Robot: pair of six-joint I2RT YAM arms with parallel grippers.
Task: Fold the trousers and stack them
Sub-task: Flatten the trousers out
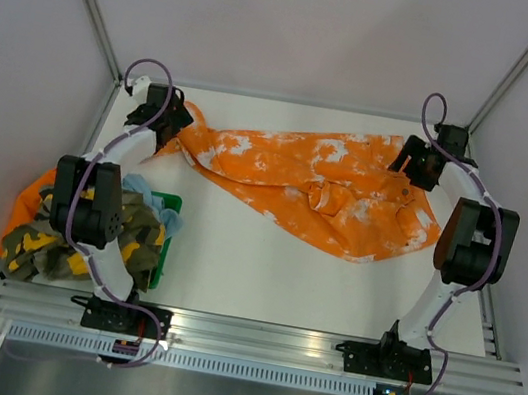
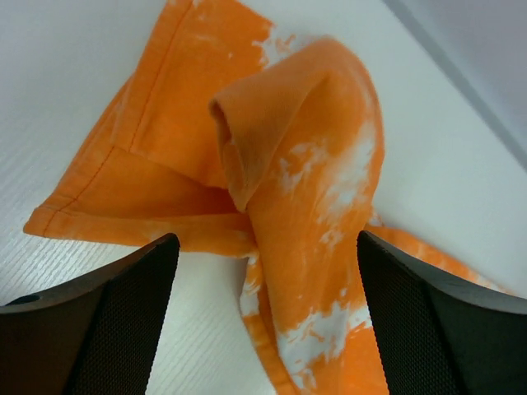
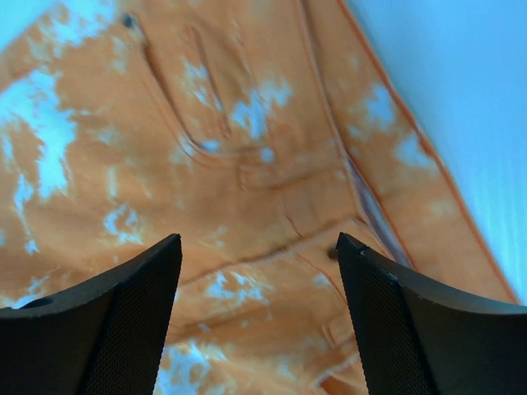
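Across the far half of the table (image 1: 261, 278) | orange trousers (image 1: 317, 186) lie rumpled, leg hem at far-left corner, waist near right edge | left gripper (image 2: 265, 240) above hem, fingers wide, holding nothing | right gripper (image 3: 257, 240) above waist, fingers wide, empty

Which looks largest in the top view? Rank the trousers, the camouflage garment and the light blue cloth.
1. trousers, by far.
2. camouflage garment, partly hidden.
3. light blue cloth, only a scrap showing.

Camouflage garment (image 1: 39, 256), light blue cloth (image 1: 146, 196), green bin (image 1: 168, 242)
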